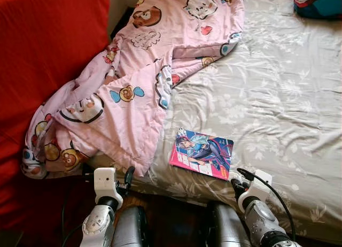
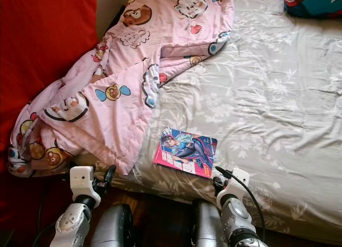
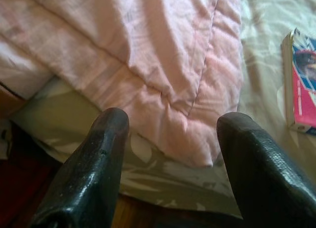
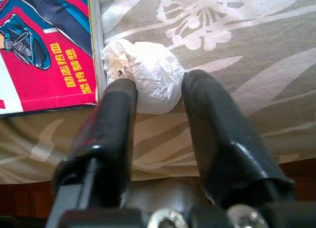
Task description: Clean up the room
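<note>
Both fingers of the right pincer are straddling, not yet squeezing, a crumpled tissue beside the comic book on the bed, so closing is probably next, while the left pincer is hanging open and empty.

A pink blanket with cartoon animals lies bunched on a bed with a grey flowery sheet. A bright comic book lies flat near the bed's edge.

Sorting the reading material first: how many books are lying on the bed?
1. The book lies flat near the bed's front edge, beside the pink blanket. More may be hidden under the blanket.
</note>
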Tool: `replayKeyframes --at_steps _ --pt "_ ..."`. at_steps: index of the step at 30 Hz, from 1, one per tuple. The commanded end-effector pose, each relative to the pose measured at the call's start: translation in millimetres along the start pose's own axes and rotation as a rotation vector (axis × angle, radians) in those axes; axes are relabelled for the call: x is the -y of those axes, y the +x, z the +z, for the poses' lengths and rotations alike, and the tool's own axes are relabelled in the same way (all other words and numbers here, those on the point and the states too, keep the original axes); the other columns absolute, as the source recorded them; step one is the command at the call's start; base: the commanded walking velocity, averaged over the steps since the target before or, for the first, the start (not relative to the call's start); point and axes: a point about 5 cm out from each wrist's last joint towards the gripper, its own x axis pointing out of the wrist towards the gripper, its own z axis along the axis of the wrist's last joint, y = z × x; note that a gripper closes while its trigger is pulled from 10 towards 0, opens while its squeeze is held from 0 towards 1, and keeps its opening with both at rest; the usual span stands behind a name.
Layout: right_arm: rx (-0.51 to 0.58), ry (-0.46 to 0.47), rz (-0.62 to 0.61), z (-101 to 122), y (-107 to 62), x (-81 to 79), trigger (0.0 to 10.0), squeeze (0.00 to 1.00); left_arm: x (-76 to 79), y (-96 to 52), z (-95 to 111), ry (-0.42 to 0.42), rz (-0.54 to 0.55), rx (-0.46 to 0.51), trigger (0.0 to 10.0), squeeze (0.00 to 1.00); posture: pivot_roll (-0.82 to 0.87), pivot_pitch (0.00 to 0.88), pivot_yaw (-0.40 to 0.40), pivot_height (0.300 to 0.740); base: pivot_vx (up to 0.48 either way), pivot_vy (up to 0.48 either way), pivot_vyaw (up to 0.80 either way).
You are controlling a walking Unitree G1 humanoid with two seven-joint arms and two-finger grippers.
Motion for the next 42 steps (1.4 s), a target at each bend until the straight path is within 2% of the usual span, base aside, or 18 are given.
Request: replayKeyframes --at_steps 1,2,3,4,16,22,32,33,34,42 --pt "-0.022 0.01 -0.009 -8.0 -2.0 1.8 2.0 0.0 -2.6 -6.4 -7.0 0.015 0.004 -0.033 10.0 0.0 -0.04 0.29 0.035 0.63 0.0 0.0 0.0" --pt "-0.022 0.009 -0.008 -8.1 -2.0 1.4 3.7 0.0 -2.6 -6.4 -6.7 0.017 0.003 -0.033 10.0 0.0 -0.04 0.29 0.035 0.63 0.0 0.0 0.0" --pt "-0.023 0.005 -0.005 -8.4 -2.0 0.8 9.4 0.0 -2.4 -6.2 -6.2 0.021 0.0 -0.032 10.0 0.0 -0.03 0.289 0.036 0.63 0.0 0.0 0.0" --pt "-0.024 0.003 -0.003 -8.6 -2.0 0.4 10.0 0.0 -2.2 -5.9 -5.6 0.025 -0.003 -0.03 10.0 0.0 -0.03 0.289 0.036 0.63 0.0 0.0 0.0" --pt "-0.015 -0.014 0.001 -7.8 -1.8 -0.8 10.0 0.0 1.6 -5.0 -2.3 0.048 -0.026 -0.022 10.0 0.0 -0.03 0.286 0.042 0.63 0.0 0.0 0.0" --pt "0.021 0.01 0.019 -1.5 -0.7 -3.3 10.0 0.0 1.4 -4.9 -1.1 0.058 -0.033 -0.021 10.0 0.0 -0.02 0.286 0.05 0.63 0.0 0.0 0.0" --pt "0.0 -0.023 0.029 -4.0 -0.5 -5.2 10.0 0.0 -0.1 -4.8 2.4 0.079 -0.043 -0.018 10.0 0.0 0.0 0.287 0.062 0.63 0.0 0.0 0.0" --pt "0.0 -0.025 0.03 -4.1 -0.6 -5.1 2.2 0.0 0.1 -4.8 2.8 0.081 -0.045 -0.016 10.0 0.0 0.0 0.288 0.064 0.63 0.0 0.0 0.0" --pt "0.0 -0.024 0.03 -4.2 -0.6 -5.2 0.0 0.0 0.2 -4.9 3.0 0.082 -0.046 -0.016 10.0 0.0 0.0 0.288 0.066 0.63 0.0 0.0 0.0" --pt "-0.002 -0.024 0.032 -5.5 -0.6 -7.0 0.0 0.0 -1.6 -5.7 4.1 0.093 -0.051 -0.016 10.0 0.0 0.01 0.289 0.079 0.63 0.0 0.0 0.0"
